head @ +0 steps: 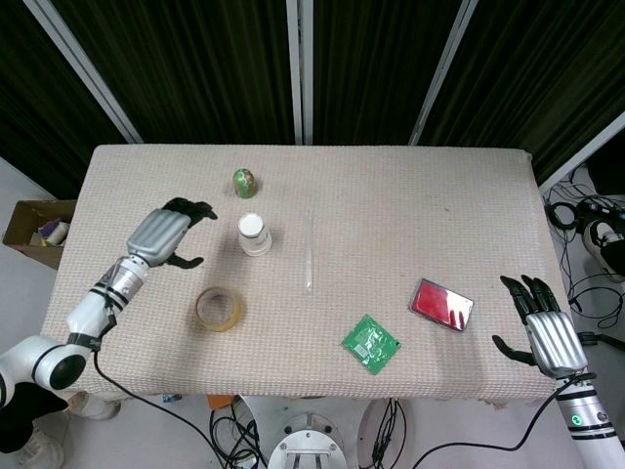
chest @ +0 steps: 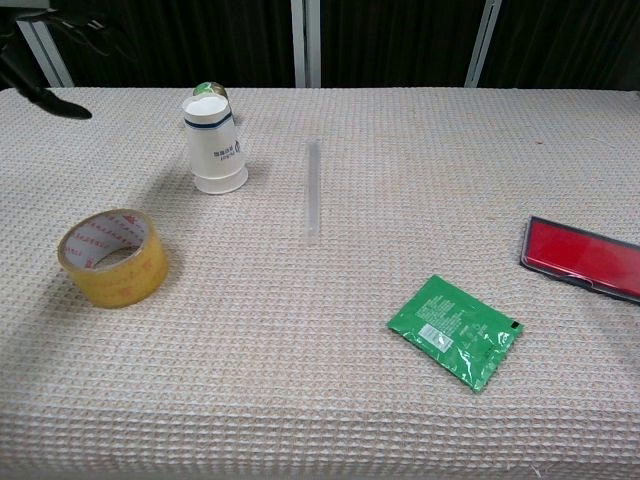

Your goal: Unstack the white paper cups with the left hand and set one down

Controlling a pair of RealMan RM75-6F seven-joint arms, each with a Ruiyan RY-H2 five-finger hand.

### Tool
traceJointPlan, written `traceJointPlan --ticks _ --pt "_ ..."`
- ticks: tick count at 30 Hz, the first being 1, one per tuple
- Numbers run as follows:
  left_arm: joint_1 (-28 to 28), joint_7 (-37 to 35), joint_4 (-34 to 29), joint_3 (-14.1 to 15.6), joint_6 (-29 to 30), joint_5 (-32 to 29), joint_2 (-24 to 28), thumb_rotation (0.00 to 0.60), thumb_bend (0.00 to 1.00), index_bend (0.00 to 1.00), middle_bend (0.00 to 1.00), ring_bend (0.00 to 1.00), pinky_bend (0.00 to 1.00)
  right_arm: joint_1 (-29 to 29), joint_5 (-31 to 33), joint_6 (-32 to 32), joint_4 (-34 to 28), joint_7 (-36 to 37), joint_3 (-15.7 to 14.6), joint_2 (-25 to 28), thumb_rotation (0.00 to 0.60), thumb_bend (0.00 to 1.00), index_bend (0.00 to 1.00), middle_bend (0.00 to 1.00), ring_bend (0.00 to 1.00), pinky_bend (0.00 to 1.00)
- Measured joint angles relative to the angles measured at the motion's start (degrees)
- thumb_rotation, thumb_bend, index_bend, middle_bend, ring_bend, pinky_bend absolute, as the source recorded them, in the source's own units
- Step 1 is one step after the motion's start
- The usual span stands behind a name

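The stack of white paper cups [head: 254, 234] stands upside down on the table, left of centre; the chest view shows it [chest: 214, 141] with a dark band near its top. My left hand [head: 168, 234] hovers open to the left of the stack, fingers spread toward it, with a gap between them. Only dark fingertips [chest: 50, 100] of that hand show at the top left of the chest view. My right hand [head: 539, 319] hangs open off the table's front right corner, holding nothing.
A roll of tan tape [head: 218, 309] lies in front of my left hand. A small green object [head: 243, 181] sits behind the cups. A clear tube [head: 310, 251], a green packet [head: 371, 343] and a red flat case [head: 441, 303] lie to the right.
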Motion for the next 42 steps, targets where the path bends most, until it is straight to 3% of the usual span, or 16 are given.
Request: traceJointPlan --ticks 10,20,31,42 --pt "-7.9 1.7 6.0 -0.9 -7.4 -11.5 -3.8 0.6 0.21 0.23 0.16 0.15 0.12 -0.1 0.7 -0.3 1.1 1.2 0.0 0.0 0.6 0.18 0.03 0.13 0.0 0.01" --pt "-15.3 3.1 11.2 0.7 -11.7 -19.4 -8.3 0.6 0.21 0.23 0.16 0.15 0.12 -0.3 1.1 -0.2 1.6 1.9 -0.1 -0.2 0.6 0.18 0.03 0.13 0.0 0.01" --pt "-19.2 5.0 13.8 4.1 -12.1 -24.6 -10.1 0.6 0.24 0.27 0.16 0.15 0.11 -0.9 1.3 0.5 1.9 2.2 -0.2 -0.1 0.6 0.18 0.03 0.13 0.0 0.01" --pt "-21.3 4.4 16.1 5.6 -12.8 -27.8 -11.6 0.6 0.3 0.3 0.16 0.15 0.11 -1.1 1.6 0.5 1.9 2.3 -0.1 0.1 0.6 0.18 0.03 0.13 0.0 0.01"
